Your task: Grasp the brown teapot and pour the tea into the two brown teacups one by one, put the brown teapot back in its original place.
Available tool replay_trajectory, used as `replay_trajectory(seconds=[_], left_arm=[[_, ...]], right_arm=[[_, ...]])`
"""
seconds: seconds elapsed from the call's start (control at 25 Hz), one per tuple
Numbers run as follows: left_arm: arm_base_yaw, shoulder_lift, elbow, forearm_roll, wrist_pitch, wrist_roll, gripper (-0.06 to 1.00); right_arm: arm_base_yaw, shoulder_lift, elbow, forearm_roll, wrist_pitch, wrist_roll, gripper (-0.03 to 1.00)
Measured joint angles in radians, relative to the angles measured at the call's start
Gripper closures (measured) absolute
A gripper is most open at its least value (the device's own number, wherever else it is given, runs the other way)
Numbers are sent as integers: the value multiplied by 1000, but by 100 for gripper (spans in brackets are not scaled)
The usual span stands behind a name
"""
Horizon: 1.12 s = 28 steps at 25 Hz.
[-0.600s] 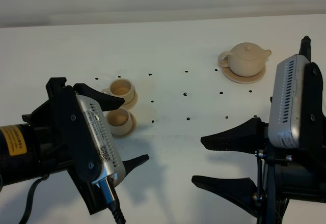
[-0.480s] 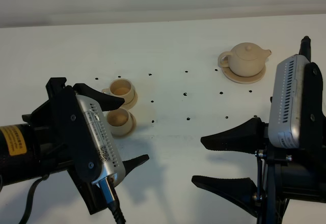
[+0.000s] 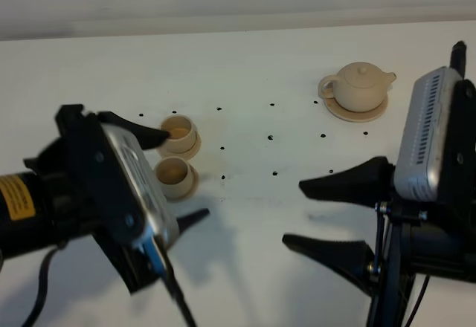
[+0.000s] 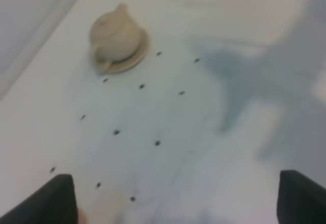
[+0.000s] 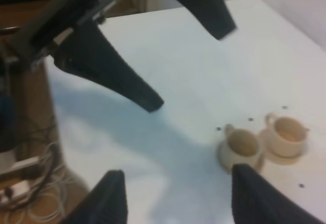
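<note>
The teapot (image 3: 361, 83) stands upright with its lid on, on the large saucer (image 3: 377, 111) at the far right of the white table (image 3: 253, 67), its handle pointing to the left of the high view and its spout to the right. The two cups (image 3: 173, 174) sit just beside each other on their small saucers at the left of the table, one behind the other, well apart from the teapot. The left gripper (image 3: 187, 176) hovers above the table in front of the cups with its jaws spread wide and nothing between them; in the high view its upper finger overlaps the far cup (image 3: 181, 128). The right gripper (image 3: 293, 213) hangs over the near right part of the table, jaws also open and empty, well short of the teapot. Small dark dots (image 3: 271, 137) mark the table between cups and teapot
</note>
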Motion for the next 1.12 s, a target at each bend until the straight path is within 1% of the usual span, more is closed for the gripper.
replay_trajectory(seconds=[0.12, 0.2, 0.36, 0.56, 0.8, 0.88, 0.96, 1.04, 1.12], left_arm=[[64, 0, -16, 64, -3, -77, 21], [111, 0, -40, 103, -3, -121, 22], [211, 0, -72, 152, -2, -162, 22], [333, 0, -78, 196, -2, -200, 22], [507, -1, -79, 207, -1, -228, 23], [557, -8, -79, 207, 0, -244, 24], [607, -25, -79, 207, 0, -260, 24], [648, -49, -79, 207, 2, -266, 26], [680, -83, -79, 207, 9, -269, 26]], right_arm=[[-38, 0, 0, -8, -74, 20, 52], [-97, 0, -1, -8, -99, 36, 52], [-222, 0, -29, -8, -110, 64, 52], [-381, 0, -41, -7, -112, 81, 52], [-596, -1, -44, -28, -103, 98, 52], [-654, -8, -59, -70, -78, 131, 52], [-702, -29, -87, -148, -45, 191, 52], [-743, -66, -118, -265, -14, 285, 52], [-765, -104, -147, -436, 23, 433, 52]])
